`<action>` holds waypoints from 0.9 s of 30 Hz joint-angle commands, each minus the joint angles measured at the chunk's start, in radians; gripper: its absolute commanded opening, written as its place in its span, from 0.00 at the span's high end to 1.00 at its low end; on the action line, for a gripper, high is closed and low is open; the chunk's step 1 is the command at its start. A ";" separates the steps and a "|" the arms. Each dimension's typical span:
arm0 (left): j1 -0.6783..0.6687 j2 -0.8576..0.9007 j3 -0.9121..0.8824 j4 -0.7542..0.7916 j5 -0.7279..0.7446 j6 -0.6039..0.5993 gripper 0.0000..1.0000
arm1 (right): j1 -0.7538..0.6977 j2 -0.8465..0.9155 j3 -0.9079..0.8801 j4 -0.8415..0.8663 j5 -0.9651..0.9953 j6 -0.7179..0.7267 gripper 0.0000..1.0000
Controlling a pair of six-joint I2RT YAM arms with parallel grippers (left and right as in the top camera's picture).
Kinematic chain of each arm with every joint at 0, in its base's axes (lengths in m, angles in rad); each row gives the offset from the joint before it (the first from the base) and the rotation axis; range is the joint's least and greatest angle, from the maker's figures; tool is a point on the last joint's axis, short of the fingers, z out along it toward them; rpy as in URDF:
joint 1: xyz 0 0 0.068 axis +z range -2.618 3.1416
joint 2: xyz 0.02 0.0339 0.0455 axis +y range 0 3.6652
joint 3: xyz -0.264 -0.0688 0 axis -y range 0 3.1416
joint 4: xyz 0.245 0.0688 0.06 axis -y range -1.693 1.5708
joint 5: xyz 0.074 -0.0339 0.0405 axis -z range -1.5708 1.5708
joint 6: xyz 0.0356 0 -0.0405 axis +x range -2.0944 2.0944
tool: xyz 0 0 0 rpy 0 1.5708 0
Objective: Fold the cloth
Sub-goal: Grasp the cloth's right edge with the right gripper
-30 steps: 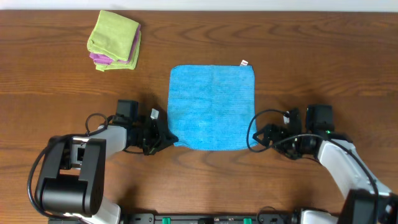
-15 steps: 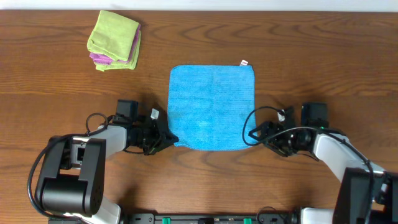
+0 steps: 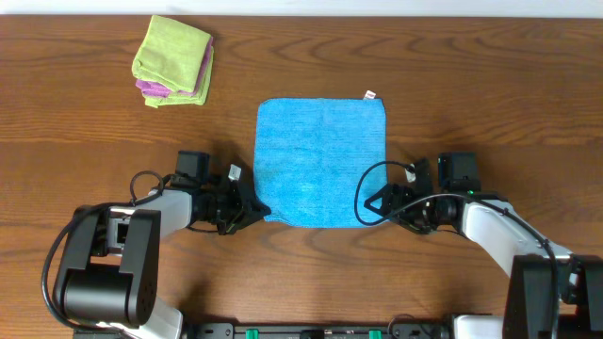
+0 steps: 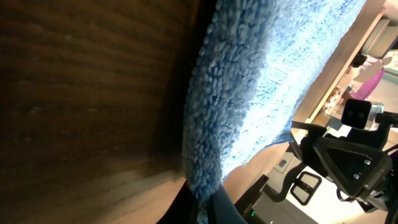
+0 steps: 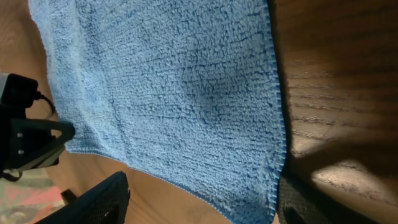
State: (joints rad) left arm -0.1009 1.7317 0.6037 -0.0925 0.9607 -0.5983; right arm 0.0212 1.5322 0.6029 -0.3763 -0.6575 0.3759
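Observation:
The sky-blue cloth (image 3: pixel 321 160) lies flat and square on the table, its white tag (image 3: pixel 370 94) at the far right corner. My left gripper (image 3: pixel 259 211) is shut on the cloth's near left corner; in the left wrist view the blue pile (image 4: pixel 230 112) runs down between the dark fingers (image 4: pixel 208 208). My right gripper (image 3: pixel 370 205) is open at the near right corner. In the right wrist view the cloth (image 5: pixel 174 93) fills the space between the two spread fingers (image 5: pixel 196 208), its corner lying between them.
A folded lime-green cloth (image 3: pixel 173 55) lies on a purple one (image 3: pixel 151 90) at the far left of the wooden table (image 3: pixel 490 85). Cables loop beside both wrists.
My right gripper has slid left, from off the cloth's right edge to over its near right corner. The left gripper and the cloth have not moved.

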 commanded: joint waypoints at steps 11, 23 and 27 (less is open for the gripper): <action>-0.001 0.014 -0.009 0.000 0.017 0.015 0.94 | 0.014 0.068 -0.020 0.010 0.135 0.008 0.39; 0.002 0.013 -0.009 0.000 0.059 0.084 0.94 | 0.048 0.101 -0.019 0.036 0.157 -0.037 0.99; 0.002 0.007 -0.007 -0.004 0.090 0.107 0.94 | 0.048 0.063 -0.019 0.024 0.157 -0.037 0.99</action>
State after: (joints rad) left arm -0.1009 1.7317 0.6033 -0.0937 1.0023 -0.5404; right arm 0.0608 1.6062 0.6079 -0.3405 -0.6014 0.3553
